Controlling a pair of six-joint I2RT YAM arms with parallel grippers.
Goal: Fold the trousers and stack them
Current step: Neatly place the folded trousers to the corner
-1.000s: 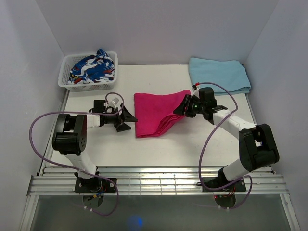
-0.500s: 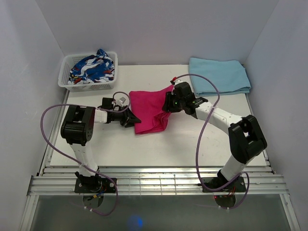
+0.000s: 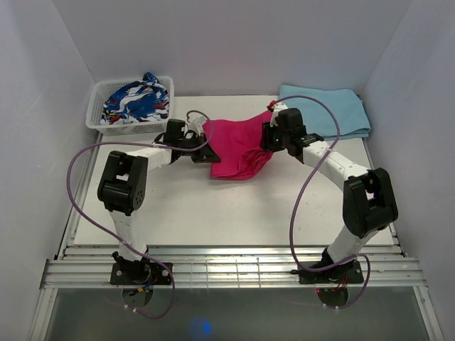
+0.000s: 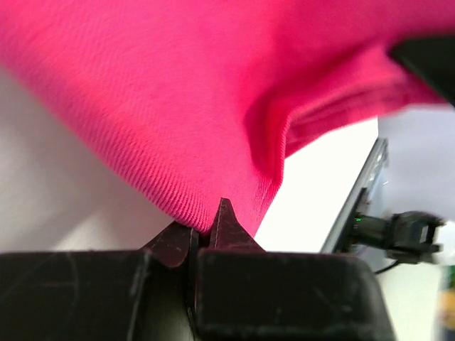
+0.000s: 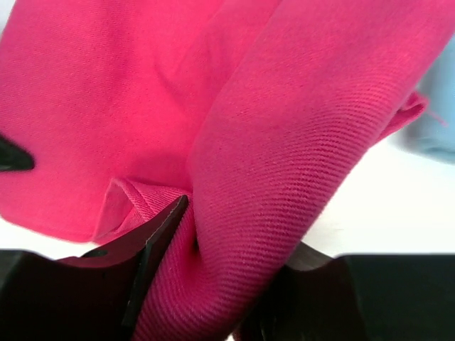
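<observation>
The trousers (image 3: 238,145) are on the far half of the table (image 3: 185,206), about in the middle between left and right. They are not flat. They make a bunched, partly folded pink bundle that hangs between the two grippers, and the near part comes down to the table surface.

The left gripper (image 4: 206,229) is at the left edge of the bundle. In the left wrist view its two fingers are pressed together, and the hem of the trousers comes down exactly to their tips, so the gripper is pinching a thin piece of the edge. Under the cloth the white table is visible.

The right gripper (image 5: 238,241) is at the far right corner of the bundle. In the right wrist view a thick fold of the pink cloth passes between its fingers (image 5: 153,238), one on each side of the fold, so this gripper is closed on the trousers. The fold rises from the jaws and spreads out to the upper right.

A folded light blue cloth (image 3: 327,110) lies in the far right corner of the table, just beside the right gripper. I cannot tell if it touches the trousers. A white basket (image 3: 131,128) stands in the far left corner, well apart from the trousers, and in it lies a garment with a blue, white and red pattern (image 3: 135,99).
</observation>
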